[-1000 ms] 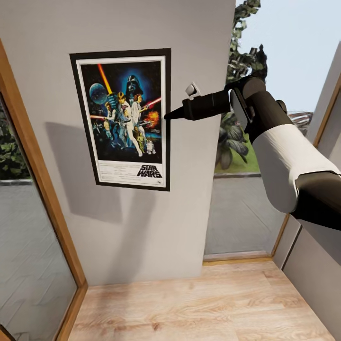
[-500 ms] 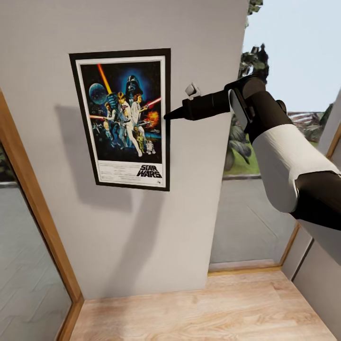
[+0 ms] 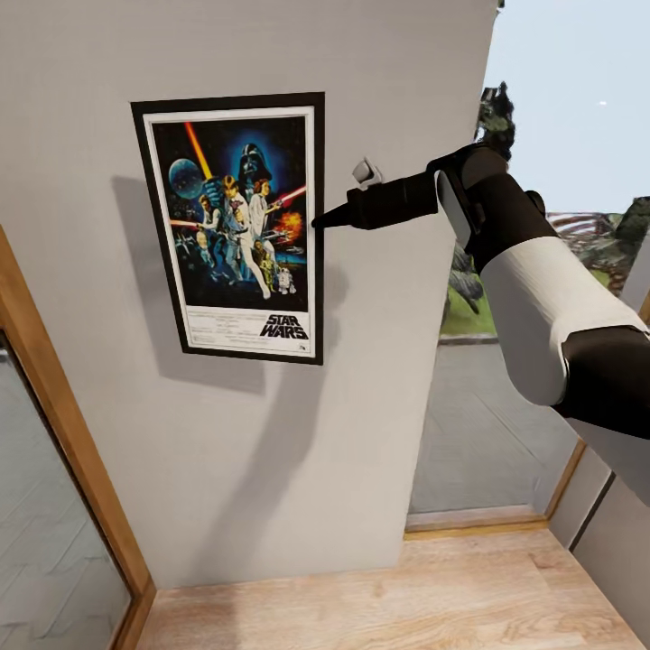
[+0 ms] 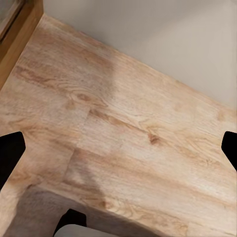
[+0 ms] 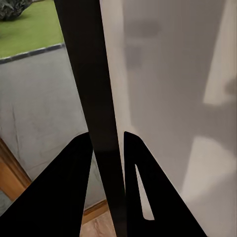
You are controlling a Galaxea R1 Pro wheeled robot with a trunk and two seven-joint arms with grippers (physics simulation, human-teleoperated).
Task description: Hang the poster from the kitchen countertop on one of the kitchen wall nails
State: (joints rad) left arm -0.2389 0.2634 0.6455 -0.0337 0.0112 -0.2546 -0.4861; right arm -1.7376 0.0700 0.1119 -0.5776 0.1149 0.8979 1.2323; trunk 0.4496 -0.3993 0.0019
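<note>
Right gripper (image 3: 318, 221) is clamped on the right edge of the poster (image 3: 236, 226). My right wrist view confirms it: both dark fingers (image 5: 81, 173) sit tight either side of the black frame edge (image 5: 91, 98), seen edge-on, with no gap I can make out.

Progress, as I judge it:
- Pickup is done. Poster is off the kitchen countertop and held up in front of the light grey wall (image 3: 271, 451).
- Poster is held upright and square, title at the bottom, its back still clear of the wall, casting a shadow down and to the left.
- I cannot see a nail. If one is there, the frame hides it; the top edge is not hooked yet.
- Left to do, by my reading: bring the frame to the wall and hang it on a nail, then let go and draw the arm back. While I hold the frame, I cannot count the hang as finished.

Arm pose:
- Right arm (image 3: 542, 307) reaches up and across from the lower right of the head view, forearm nearly level, fingers pointing at the poster's right edge about mid-height.
- Small pale wrist camera (image 3: 366, 171) sits on top of the black wrist.
- Left gripper (image 4: 118, 148) points down at the pale wood floor (image 4: 123, 123), holding nothing; its fingertips sit wide apart at the two sides of that view.

Risk: releasing before the nail bears the load would drop the frame.
</note>
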